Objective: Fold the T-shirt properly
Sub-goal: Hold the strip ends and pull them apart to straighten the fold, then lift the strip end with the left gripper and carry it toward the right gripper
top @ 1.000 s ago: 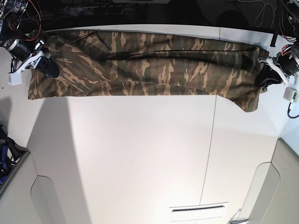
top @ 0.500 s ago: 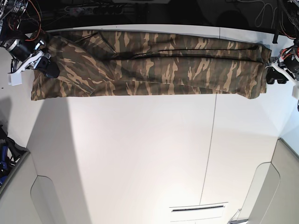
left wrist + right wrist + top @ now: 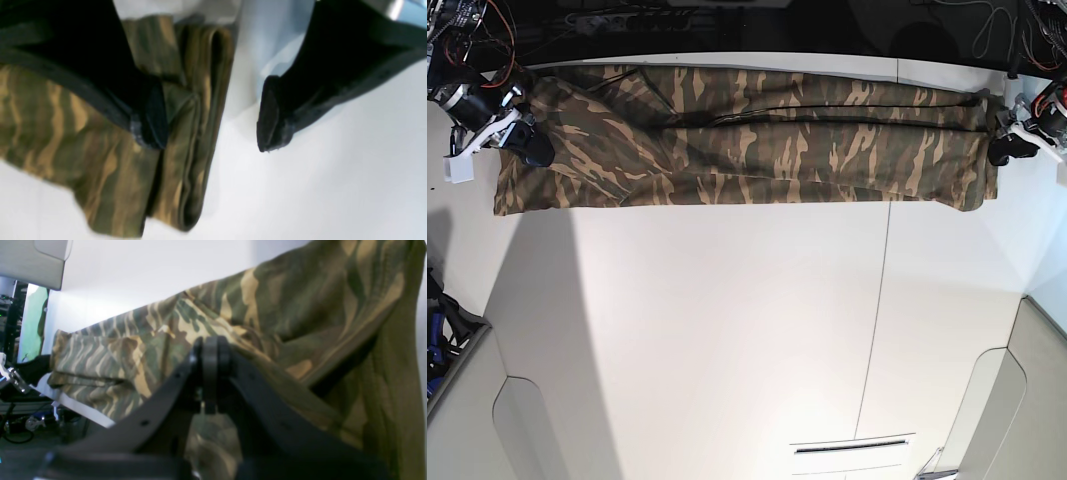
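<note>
The camouflage T-shirt (image 3: 747,135) lies stretched in a long flat band across the back of the white table (image 3: 727,330). My right gripper (image 3: 532,148) sits on its left end. In the right wrist view the gripper (image 3: 210,373) is shut with the shirt (image 3: 300,306) pinched at its tips. My left gripper (image 3: 1002,150) is at the shirt's right end. In the left wrist view it (image 3: 210,130) is open: one finger (image 3: 153,116) rests on the cloth and the other (image 3: 270,116) is over bare table. The shirt's folded edge (image 3: 200,100) lies between them. The collar is hidden.
The table's back edge (image 3: 747,55) runs just behind the shirt, with cables and dark gear beyond it. Grey panels stand at the front left (image 3: 527,430) and front right (image 3: 1007,410). A seam (image 3: 882,300) crosses the table top.
My left gripper drew the shirt's right end outward until the drooping corner lay flat, then opened and let go. My right gripper stayed in place, holding the left end.
</note>
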{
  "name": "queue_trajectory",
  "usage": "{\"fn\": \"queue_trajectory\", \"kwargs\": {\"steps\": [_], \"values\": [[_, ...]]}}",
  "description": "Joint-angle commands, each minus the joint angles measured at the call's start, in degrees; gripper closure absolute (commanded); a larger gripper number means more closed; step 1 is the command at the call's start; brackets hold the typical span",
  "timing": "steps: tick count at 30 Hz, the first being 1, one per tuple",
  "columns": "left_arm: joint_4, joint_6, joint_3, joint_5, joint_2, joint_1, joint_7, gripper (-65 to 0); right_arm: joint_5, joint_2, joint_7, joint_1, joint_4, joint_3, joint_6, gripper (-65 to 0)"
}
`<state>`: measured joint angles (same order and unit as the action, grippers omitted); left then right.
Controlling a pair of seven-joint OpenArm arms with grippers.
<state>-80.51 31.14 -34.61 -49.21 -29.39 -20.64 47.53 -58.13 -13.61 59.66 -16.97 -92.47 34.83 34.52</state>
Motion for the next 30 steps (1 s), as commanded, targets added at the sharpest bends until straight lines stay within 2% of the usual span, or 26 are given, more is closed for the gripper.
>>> {"fn": "queue_trajectory", "kwargs": {"steps": [1, 11, 14, 15, 16, 17, 19, 20, 24, 30], "values": [[-0.3, 0.5, -0.2, -0.7, -0.9, -0.2, 0.3, -45.2, -1.4, -0.8, -0.6, 0.3, -1.0, 0.4, 0.2, 0.0], [-0.3, 6.8, -0.2, -11.4, -0.9, -0.2, 9.5, -45.1, -1.4, -0.8, -0.3, 0.3, -1.0, 0.4, 0.2, 0.0], [-0.3, 7.7, -0.2, -14.3, -0.9, -0.2, 10.2, -44.8, -1.4, -0.8, -0.3, 0.3, -1.0, 0.4, 0.2, 0.0], [-0.3, 7.8, -0.2, -15.2, -0.9, -0.2, 10.2, -42.6, -1.4, -0.8, -0.3, 0.3, -1.0, 0.4, 0.2, 0.0], [-0.3, 8.7, -0.2, -16.0, -0.9, -0.2, 10.2, -36.6, -1.4, -0.8, -0.3, 0.3, -1.0, 0.4, 0.2, 0.0], [-0.3, 8.9, -0.2, -16.6, -0.9, -0.2, 10.2, -27.9, -1.4, -0.8, -0.3, 0.3, -1.0, 0.4, 0.2, 0.0], [-0.3, 8.9, -0.2, -17.4, -0.9, -0.2, 10.2, -6.3, -1.5, -0.8, -0.3, 0.3, -1.0, 0.4, 0.2, 0.0], [-0.3, 8.9, -0.2, -17.9, -1.0, -0.2, 10.1, 0.0, -1.5, -0.8, -0.3, 0.3, -1.0, 0.4, 0.2, 0.0], [-1.5, 8.9, -0.2, -20.5, -1.0, -0.1, 9.9, 0.0, -1.5, -0.8, -0.3, 0.3, -1.0, 0.4, 0.2, 0.0], [-9.9, 8.9, -0.3, -20.2, -1.3, -0.2, 11.7, 0.0, -1.5, -0.8, -0.3, 0.4, -1.0, 0.4, 0.2, 0.0]]}}
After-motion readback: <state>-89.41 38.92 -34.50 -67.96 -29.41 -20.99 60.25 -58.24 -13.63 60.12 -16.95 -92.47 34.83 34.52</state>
